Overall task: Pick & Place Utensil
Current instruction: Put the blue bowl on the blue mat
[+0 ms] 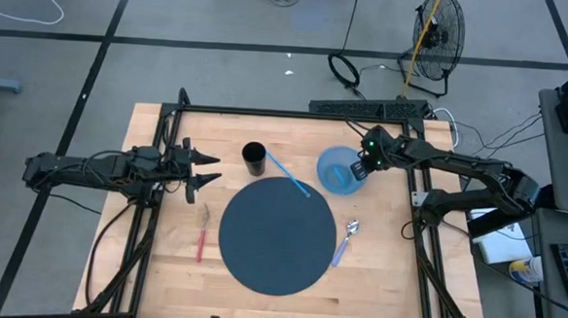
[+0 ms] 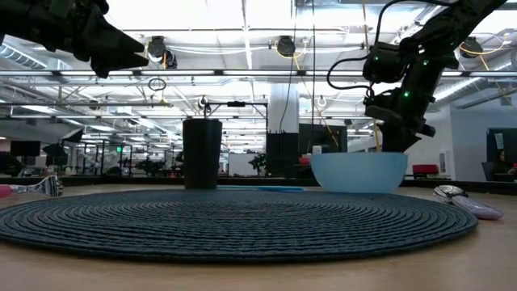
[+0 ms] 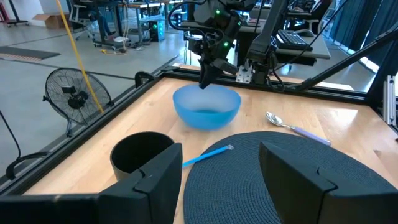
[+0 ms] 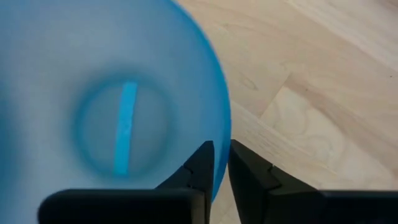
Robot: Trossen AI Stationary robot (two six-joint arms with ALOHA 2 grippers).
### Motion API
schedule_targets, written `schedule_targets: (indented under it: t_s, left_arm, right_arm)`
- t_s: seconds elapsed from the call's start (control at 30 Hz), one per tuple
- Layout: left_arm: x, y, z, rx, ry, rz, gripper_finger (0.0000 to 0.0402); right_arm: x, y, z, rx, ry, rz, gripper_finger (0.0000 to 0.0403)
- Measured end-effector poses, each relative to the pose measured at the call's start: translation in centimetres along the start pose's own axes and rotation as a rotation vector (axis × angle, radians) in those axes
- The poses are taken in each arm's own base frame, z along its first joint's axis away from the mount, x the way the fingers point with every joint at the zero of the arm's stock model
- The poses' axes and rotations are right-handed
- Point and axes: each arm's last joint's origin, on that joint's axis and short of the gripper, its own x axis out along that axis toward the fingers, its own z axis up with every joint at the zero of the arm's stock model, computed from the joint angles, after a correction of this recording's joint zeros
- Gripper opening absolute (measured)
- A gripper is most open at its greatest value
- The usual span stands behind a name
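A blue bowl point(image 1: 337, 170) stands on the wood table, right of a black cup point(image 1: 254, 157) and behind a dark round mat point(image 1: 278, 239). A thin blue utensil point(image 1: 288, 175) lies with one end on the mat's far edge. A spoon with a lilac handle point(image 1: 346, 238) lies at the mat's right, and a red-handled fork point(image 1: 202, 235) at its left. My right gripper point(image 1: 359, 169) is shut on the bowl's right rim. My left gripper point(image 1: 213, 169) is open and empty, above the table left of the cup. My right gripper holds the bowl's rim point(image 4: 219, 146) on its right side, one finger point(image 4: 198, 163) inside the bowl and one outside, with the wall between them. The fingers come from above, pointing down. The bowl sits upright with its base on the table point(image 2: 359, 171).
A black frame rail point(image 1: 296, 112) runs along the table's far edge, with a power strip point(image 1: 369, 107) behind it. Bare wood lies between my left gripper and the fork, and in front of the mat. A fan point(image 1: 437, 31) stands on the floor beyond.
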Motion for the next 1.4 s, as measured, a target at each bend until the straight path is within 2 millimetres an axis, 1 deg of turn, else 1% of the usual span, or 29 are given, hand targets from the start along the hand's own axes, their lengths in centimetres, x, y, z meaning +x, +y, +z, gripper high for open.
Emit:
schedule_targets:
  t_s: [0.13, 0.2, 0.37, 0.57, 1.4]
  left_arm:
    - [0.00, 0.00, 0.00, -0.001, 0.000, 0.000, 0.0218]
    - [0.00, 0.00, 0.00, -0.001, 0.000, 0.000, 0.0218]
    - [0.00, 0.00, 0.00, -0.002, 0.000, 0.001, 0.0218]
    - [0.00, 0.00, 0.00, -0.003, 0.000, 0.001, 0.0218]
    - [0.00, 0.00, 0.01, -0.003, -0.001, 0.000, 0.0218]
  right_arm:
    - [0.00, 0.02, 0.04, -0.012, -0.005, 0.002, 0.0012]
    - [0.00, 0.03, 0.08, -0.013, -0.008, 0.003, 0.0007]
    - [0.01, 0.03, 0.08, -0.014, -0.008, 0.003, 0.0012]
    - [0.01, 0.03, 0.08, -0.014, -0.008, 0.002, 0.0005]
    - [0.01, 0.03, 0.07, -0.011, -0.007, 0.003, 0.0007]
